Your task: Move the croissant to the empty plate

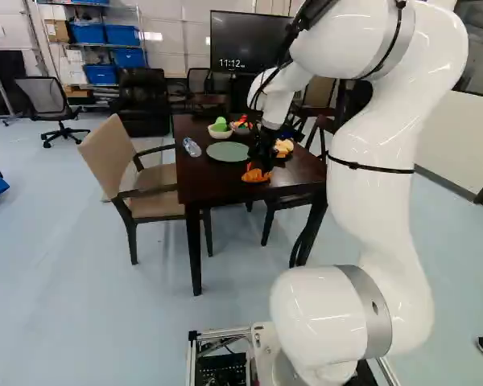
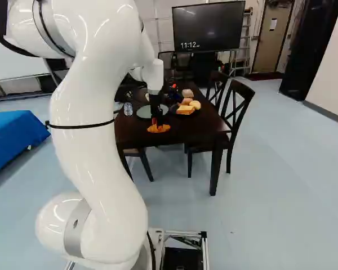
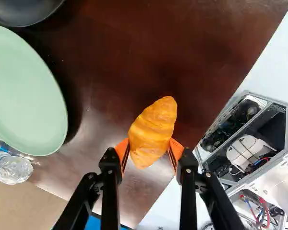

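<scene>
Over the near part of the dark table, my gripper (image 2: 156,120) points down at the croissant (image 2: 159,129). In the wrist view the gripper (image 3: 149,145) has its orange pads against the two sides of the golden-brown croissant (image 3: 153,129), holding it between them near one end. Whether the croissant still touches the table cannot be told. The empty green plate (image 3: 26,91) lies to one side of the gripper, apart from the croissant; in the left base view the same plate (image 1: 228,151) is just beyond it.
A clear plastic bottle (image 1: 191,147) lies beside the green plate. A dark plate (image 2: 186,111) holds bread pieces (image 2: 185,109). Farther back stand a white bowl (image 1: 220,131) with a green item and another bowl with colourful food. Chairs (image 1: 145,169) flank the table (image 2: 180,134).
</scene>
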### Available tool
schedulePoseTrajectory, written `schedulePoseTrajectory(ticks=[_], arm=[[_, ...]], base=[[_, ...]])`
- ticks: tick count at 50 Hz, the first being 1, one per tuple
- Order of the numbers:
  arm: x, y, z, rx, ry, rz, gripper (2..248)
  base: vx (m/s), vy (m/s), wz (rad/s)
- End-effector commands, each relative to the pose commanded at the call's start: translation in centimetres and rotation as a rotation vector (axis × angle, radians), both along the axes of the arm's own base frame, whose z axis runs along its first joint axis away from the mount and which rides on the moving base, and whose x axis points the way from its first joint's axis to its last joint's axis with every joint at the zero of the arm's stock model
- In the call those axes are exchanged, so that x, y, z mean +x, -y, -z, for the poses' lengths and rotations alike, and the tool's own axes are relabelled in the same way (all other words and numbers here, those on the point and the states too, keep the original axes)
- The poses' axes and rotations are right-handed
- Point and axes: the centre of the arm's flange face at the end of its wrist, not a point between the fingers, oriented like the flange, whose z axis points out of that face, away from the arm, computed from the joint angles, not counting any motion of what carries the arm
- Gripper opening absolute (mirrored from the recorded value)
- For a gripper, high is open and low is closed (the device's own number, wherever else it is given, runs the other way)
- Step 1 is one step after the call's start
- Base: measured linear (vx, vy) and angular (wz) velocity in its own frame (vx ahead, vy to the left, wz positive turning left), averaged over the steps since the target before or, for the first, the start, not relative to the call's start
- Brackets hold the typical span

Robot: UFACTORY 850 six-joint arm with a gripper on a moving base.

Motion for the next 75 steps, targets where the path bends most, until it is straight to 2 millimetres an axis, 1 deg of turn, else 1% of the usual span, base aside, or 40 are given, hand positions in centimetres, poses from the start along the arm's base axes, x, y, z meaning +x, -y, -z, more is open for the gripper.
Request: schedulePoseTrajectory(ticks=[3,4,23,27,65,75], arm=[[0.0,0.0,0.0,0.000,0.000,0.000,126],[0.0,0.0,0.0,0.000,0.000,0.000,120],[0.0,0.0,0.0,0.000,0.000,0.000,121],[-0.1,0.0,-0.3,0.000,0.004,0.000,121],[-2.0,-0.1,-5.7,-0.005,0.093,0.000,121],[-1.5,-0.2,-7.2,-0.007,0.125,-0.001,121]], base=[[0.000,0.000,0.000],[0.000,0.000,0.000],[0.000,0.000,0.000],[0.000,0.000,0.000],[0.000,0.000,0.000],[0.000,0.000,0.000]])
